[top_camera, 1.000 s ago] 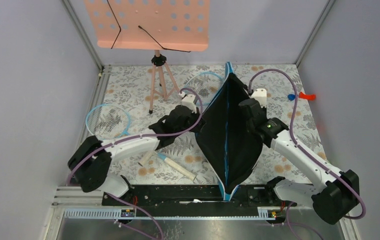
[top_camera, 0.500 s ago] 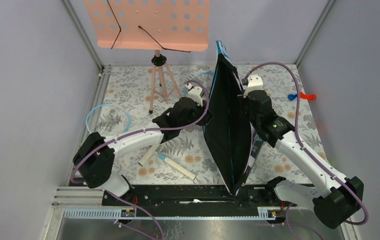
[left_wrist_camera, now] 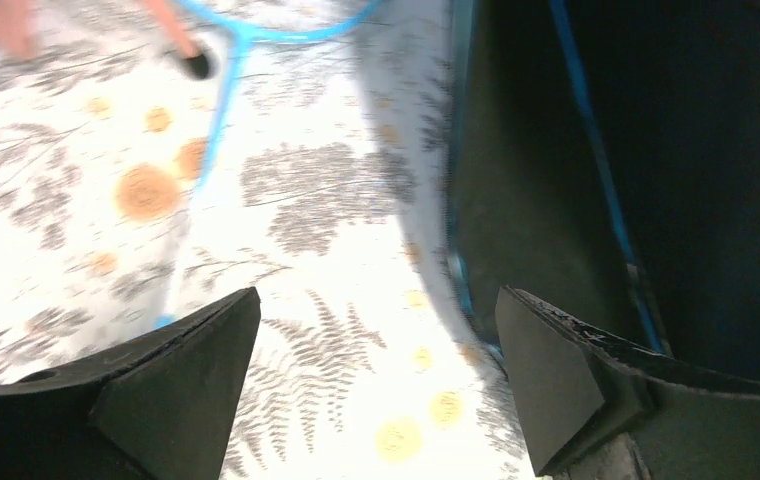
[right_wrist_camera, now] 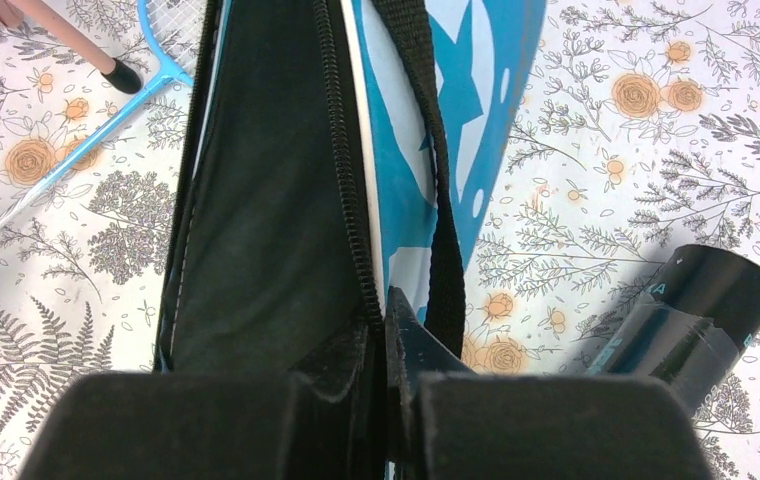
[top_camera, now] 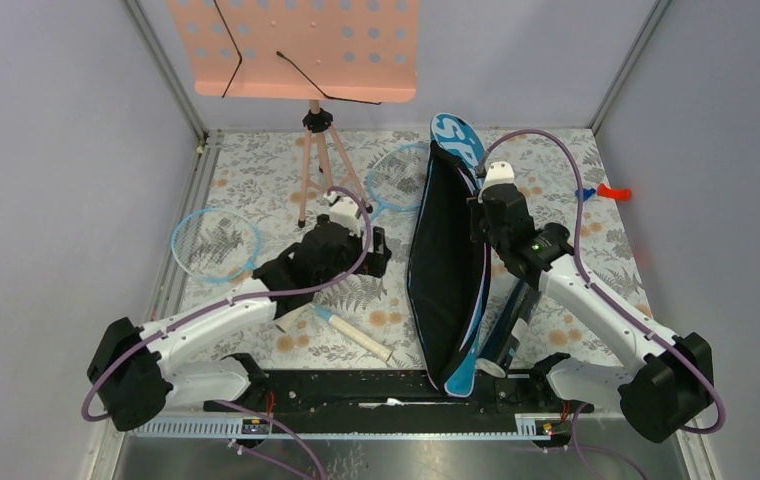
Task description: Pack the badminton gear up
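My left gripper (left_wrist_camera: 376, 320) has let go of the blue racket bag (top_camera: 446, 270) and drawn back, jaws now spread wide over the fern-print cloth (left_wrist_camera: 326, 200). My right gripper (right_wrist_camera: 384, 335) stays pinched shut on the bag's zip edge. The bag stands on edge just right of my open jaws, its long axis running away from me and its black lining showing; ahead-left are a thin blue racket shaft (left_wrist_camera: 221, 120) and a tripod foot (left_wrist_camera: 194, 65), and a glossy black tube (right_wrist_camera: 701, 300) lies right of my right gripper.

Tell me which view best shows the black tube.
Top external: the black tube shows most of its length beside the racket bag. Right wrist catches only one end; left wrist misses it.
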Controlling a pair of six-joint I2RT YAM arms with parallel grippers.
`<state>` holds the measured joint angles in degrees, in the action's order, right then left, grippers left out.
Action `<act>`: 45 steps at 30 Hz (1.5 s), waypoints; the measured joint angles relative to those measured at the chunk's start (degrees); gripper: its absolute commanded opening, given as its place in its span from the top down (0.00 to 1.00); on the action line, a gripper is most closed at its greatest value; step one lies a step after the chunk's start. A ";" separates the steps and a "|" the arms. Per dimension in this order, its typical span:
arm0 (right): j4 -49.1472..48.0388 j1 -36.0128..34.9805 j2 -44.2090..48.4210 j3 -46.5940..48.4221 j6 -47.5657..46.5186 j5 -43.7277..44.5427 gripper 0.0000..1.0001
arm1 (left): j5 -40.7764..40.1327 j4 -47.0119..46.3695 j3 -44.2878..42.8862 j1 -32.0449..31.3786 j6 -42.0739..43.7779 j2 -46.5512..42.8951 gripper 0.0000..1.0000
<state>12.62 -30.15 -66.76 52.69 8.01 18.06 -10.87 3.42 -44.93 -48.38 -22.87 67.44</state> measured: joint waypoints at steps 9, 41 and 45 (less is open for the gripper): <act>-0.09 0.00 -1.92 0.00 -0.02 -0.20 1.00 | -3.78 6.43 1.09 16.46 -1.75 5.81 0.02; 0.90 0.02 -0.90 -1.01 -1.75 4.04 1.00 | -2.82 16.63 -17.73 5.01 7.37 34.49 1.00; 1.84 0.02 -1.64 -0.42 -1.70 5.46 1.00 | -9.09 20.85 -17.51 2.95 5.55 28.13 1.00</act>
<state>14.46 -30.13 -68.40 52.27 6.31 23.53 -19.97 24.27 -62.43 -45.43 -17.32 95.57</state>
